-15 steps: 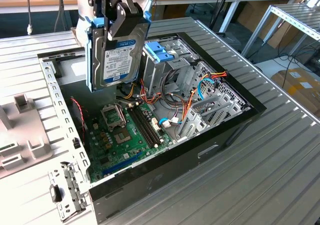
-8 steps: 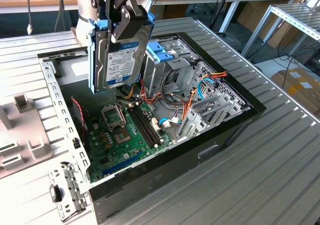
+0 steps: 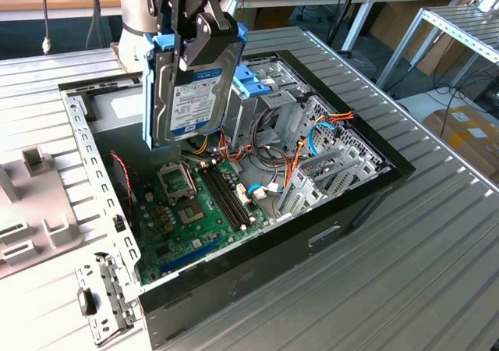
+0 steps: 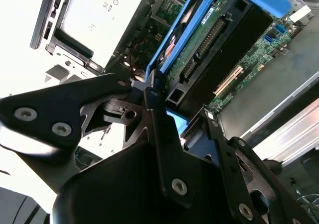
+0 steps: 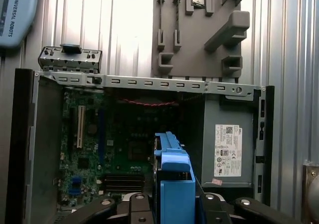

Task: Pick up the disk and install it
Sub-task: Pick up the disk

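The disk (image 3: pixel 185 90) hangs on edge in the air above the open computer case (image 3: pixel 343 210), label facing the exterior view. Bright blue rails frame its dark body. My gripper (image 3: pixel 204 40) is shut on its upper end, black fingers clamping both faces. Directly below it lie the motherboard (image 3: pixel 195 203) and its cables. In the second wrist view the disk (image 4: pixel 209 40) runs away from the black fingers (image 4: pixel 154 114), circuit side showing. In the first wrist view its blue rail (image 5: pixel 173 176) stands up between the gripper (image 5: pixel 172 206) links, over the case interior.
The grey drive cage (image 3: pixel 269 121) with a lighter blue bracket (image 3: pixel 253 82) stands to the exterior view's right of the disk. A power supply (image 5: pixel 227 149) fills one case corner. A grey fixture plate (image 3: pixel 27 203) lies on the ribbed metal table (image 3: pixel 437 265) beside the case.
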You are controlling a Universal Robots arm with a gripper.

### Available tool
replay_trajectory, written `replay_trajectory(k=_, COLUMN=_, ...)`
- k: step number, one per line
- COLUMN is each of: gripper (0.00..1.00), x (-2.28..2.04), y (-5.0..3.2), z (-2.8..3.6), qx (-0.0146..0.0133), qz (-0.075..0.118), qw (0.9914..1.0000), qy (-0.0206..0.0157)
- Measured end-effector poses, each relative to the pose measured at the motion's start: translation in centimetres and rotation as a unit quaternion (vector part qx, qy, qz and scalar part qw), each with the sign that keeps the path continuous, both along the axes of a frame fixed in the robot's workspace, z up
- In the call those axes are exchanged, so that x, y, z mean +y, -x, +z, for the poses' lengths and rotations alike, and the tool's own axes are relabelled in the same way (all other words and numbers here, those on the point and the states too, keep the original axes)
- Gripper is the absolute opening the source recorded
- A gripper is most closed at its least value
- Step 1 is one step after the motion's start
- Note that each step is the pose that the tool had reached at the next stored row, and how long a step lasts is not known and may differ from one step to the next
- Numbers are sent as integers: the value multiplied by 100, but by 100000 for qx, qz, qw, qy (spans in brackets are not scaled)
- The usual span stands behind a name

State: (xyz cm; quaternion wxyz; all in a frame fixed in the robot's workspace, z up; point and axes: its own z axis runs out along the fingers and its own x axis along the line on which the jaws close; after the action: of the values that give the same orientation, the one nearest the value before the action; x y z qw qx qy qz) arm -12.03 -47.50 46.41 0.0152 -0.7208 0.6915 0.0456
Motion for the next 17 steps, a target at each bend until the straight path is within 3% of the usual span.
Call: replay_trajectory(k=17, gripper=37, x=-133, y=-56, z=-4, qx=-2, qz=-2, qw=100000, qy=-3)
